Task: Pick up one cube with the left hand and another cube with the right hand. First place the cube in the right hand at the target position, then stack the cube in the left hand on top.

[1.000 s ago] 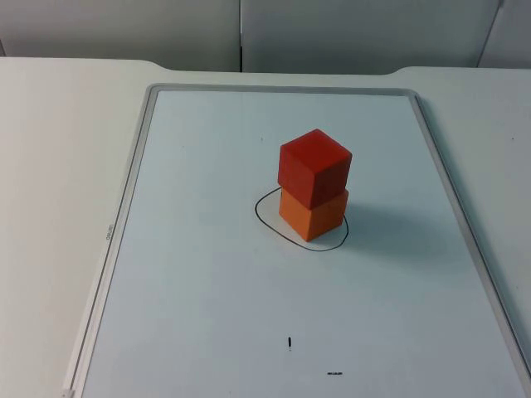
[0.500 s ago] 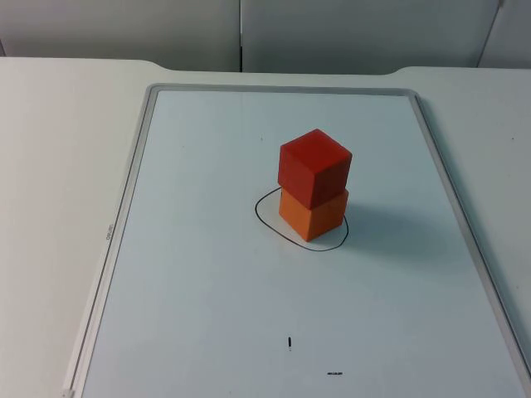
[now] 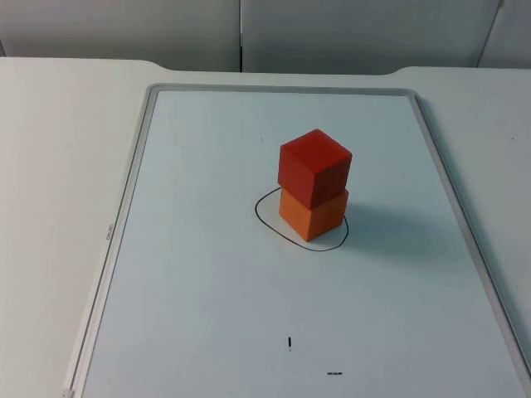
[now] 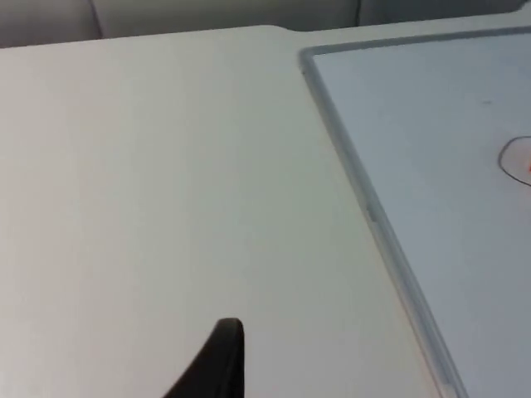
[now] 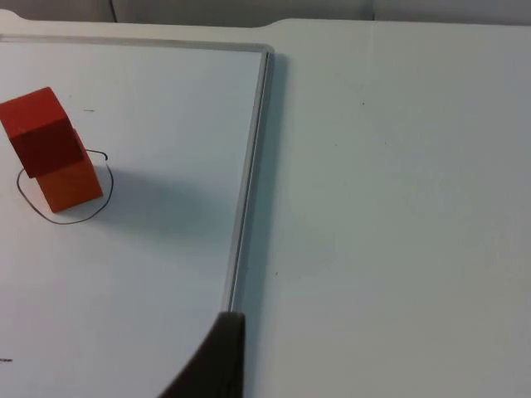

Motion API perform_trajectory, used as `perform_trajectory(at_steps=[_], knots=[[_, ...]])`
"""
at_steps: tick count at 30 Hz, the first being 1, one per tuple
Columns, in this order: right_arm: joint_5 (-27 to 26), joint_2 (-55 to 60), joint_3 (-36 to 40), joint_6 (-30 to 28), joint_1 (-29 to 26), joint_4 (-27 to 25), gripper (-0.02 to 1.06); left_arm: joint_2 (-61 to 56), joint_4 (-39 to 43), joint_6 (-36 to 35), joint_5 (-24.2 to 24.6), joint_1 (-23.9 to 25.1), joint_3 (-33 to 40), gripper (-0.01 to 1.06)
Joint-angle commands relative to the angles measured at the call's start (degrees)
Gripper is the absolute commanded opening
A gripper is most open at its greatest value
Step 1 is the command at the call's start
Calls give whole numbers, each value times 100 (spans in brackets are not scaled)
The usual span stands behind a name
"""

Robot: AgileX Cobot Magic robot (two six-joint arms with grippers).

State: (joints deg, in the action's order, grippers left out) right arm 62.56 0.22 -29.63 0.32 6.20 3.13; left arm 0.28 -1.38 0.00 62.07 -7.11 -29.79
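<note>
A red cube sits squarely on an orange cube, and the stack stands inside a hand-drawn black outline on the whiteboard. Nothing touches the stack. The right wrist view shows the same red cube on the orange cube, well away from my right gripper, which hangs by the board's right frame. My left gripper moves over the bare white table, outside the board's left frame. Neither gripper carries anything that I can see.
The whiteboard's raised metal frame runs around the work area. Small black marks lie on the board near its front. The grey partition wall closes the table at the back.
</note>
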Motion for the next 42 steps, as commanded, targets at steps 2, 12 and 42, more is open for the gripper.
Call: perform_trajectory(at_steps=[2,12,42], knots=[[-83,-22,47,-32,-43,-25,104,-28,-18,-35,-33,462,34,105],[-83,-22,47,-32,-43,-25,104,-28,-18,-35,-33,817,34,105],[-83,-22,47,-32,-43,-25,104,-28,-18,-35,-33,817,34,105]])
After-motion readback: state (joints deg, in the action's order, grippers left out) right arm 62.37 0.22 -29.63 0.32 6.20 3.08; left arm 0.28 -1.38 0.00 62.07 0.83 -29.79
